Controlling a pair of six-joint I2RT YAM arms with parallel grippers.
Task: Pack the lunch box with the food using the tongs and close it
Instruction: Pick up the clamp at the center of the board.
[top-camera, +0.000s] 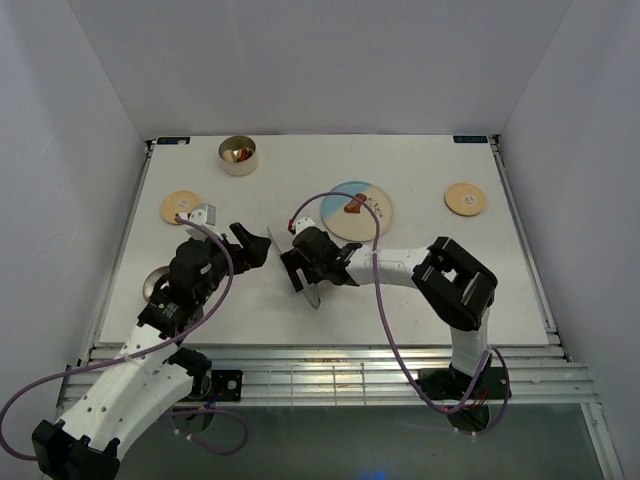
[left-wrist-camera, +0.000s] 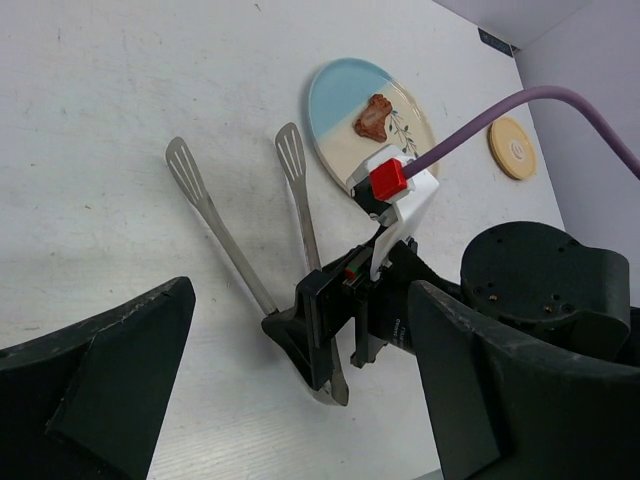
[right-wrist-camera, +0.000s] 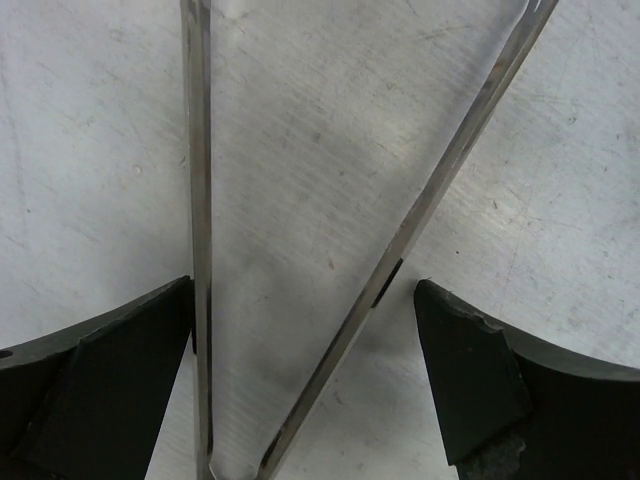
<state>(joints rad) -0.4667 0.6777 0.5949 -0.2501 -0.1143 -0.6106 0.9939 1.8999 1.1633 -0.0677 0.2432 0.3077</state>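
Observation:
The tongs (left-wrist-camera: 215, 225) lie flat on the table, spread in a V, their joined end (top-camera: 313, 297) nearest the arms. My right gripper (right-wrist-camera: 305, 370) is open and low over them. It straddles both thin arms near the joined end, with its left finger (right-wrist-camera: 95, 385) right beside one arm. My left gripper (left-wrist-camera: 300, 400) hangs open just left of it, holding nothing. One steel tin (top-camera: 237, 155) of the lunch box stands at the back. A second tin (top-camera: 153, 284) is half hidden by my left arm. A brown piece of food (left-wrist-camera: 372, 116) lies on the plate (left-wrist-camera: 335, 95).
One light-wood lid (top-camera: 178, 206) lies at the left and another lid (top-camera: 465, 198) at the right. The cream-and-blue plate (top-camera: 378, 212) sits just behind my right wrist. White walls close in the table on three sides.

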